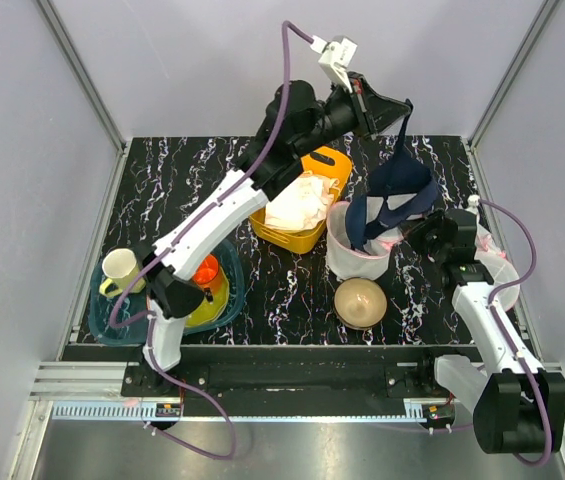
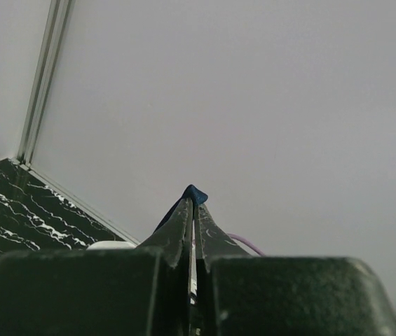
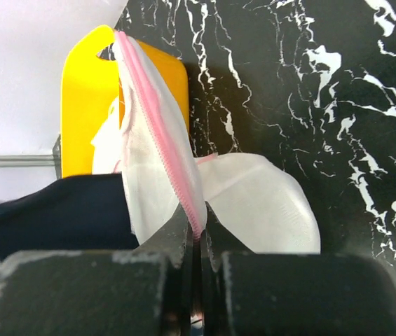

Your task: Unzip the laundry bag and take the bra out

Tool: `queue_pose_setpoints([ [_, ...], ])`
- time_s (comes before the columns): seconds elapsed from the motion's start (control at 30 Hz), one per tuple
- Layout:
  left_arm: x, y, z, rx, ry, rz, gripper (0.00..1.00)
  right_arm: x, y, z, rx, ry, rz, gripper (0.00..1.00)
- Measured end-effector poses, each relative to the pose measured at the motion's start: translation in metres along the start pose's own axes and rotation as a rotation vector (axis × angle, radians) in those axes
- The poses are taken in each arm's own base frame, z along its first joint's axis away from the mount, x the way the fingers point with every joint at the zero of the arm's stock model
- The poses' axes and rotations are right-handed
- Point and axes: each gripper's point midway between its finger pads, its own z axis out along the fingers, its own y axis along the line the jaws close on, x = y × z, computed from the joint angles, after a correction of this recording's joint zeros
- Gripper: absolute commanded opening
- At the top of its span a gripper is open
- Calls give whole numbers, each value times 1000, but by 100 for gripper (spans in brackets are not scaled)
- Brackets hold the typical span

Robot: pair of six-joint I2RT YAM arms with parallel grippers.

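Observation:
My left gripper (image 1: 405, 106) is raised high at the back, shut on the strap of the navy-blue bra (image 1: 394, 190). The bra hangs from it, its lower end still at the mouth of the white mesh laundry bag (image 1: 354, 258). A blue tip of the bra (image 2: 195, 193) shows above my left fingertips (image 2: 193, 204). My right gripper (image 3: 198, 234) is shut on the bag's pink zip trim (image 3: 157, 133). The bag stands open, its round flap (image 3: 268, 203) held up off the table. The dark bra (image 3: 57, 213) shows at the left in the right wrist view.
A yellow basket (image 1: 314, 195) with a white cloth (image 1: 297, 207) sits behind and left of the bag. A tan bowl (image 1: 360, 302) is in front of the bag. A blue tub (image 1: 134, 330) with a cream mug (image 1: 120, 268) and an orange item stands front left. Pink-rimmed white discs (image 1: 497, 265) lie at the right.

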Motion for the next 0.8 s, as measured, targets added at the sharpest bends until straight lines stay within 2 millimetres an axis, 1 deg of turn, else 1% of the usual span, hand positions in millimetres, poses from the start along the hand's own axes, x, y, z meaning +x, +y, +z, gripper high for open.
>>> queue_pose_setpoints([
  [0.07, -15, -13, -11, 15, -27, 19, 0, -1, -5, 2, 24, -10, -3, 0],
  [0.13, -34, -29, -24, 29, -66, 46, 0, -4, -8, 3, 39, -25, -8, 0],
  [0.27, -95, -70, -60, 66, -210, 140, 0, -8, -14, 5, 65, -50, -18, 0],
  [0.33, -124, -86, -76, 75, -284, 190, 0, -10, -16, 5, 75, -59, -28, 0],
  [0.37, -142, -91, -83, 73, -332, 220, 0, -11, -17, 5, 81, -64, -30, 0],
  [0.43, -168, -93, -95, 59, -407, 264, 0, -12, -20, 5, 95, -73, -37, 0],
  [0.47, -179, -90, -99, 45, -435, 281, 0, -13, -22, 4, 104, -77, -40, 0],
  [0.5, -185, -85, -101, 28, -449, 293, 0, -13, -23, 3, 110, -80, -42, 0],
  [0.53, -194, -77, -104, 8, -470, 305, 0, -14, -25, 1, 117, -84, -46, 0],
  [0.57, -198, -68, -103, -11, -479, 312, 0, -15, -25, -1, 120, -89, -50, 0],
  [0.6, -203, -55, -103, -37, -488, 322, 0, -16, -25, -3, 119, -95, -54, 0],
  [0.63, -205, -43, -101, -57, -488, 324, 0, -17, -24, -5, 120, -102, -58, 0],
  [0.67, -205, -27, -99, -85, -484, 327, 0, -18, -24, -7, 120, -107, -61, 0],
  [0.8, -197, 37, -88, -188, -446, 307, 0, -20, -25, -11, 129, -116, -69, 0],
])
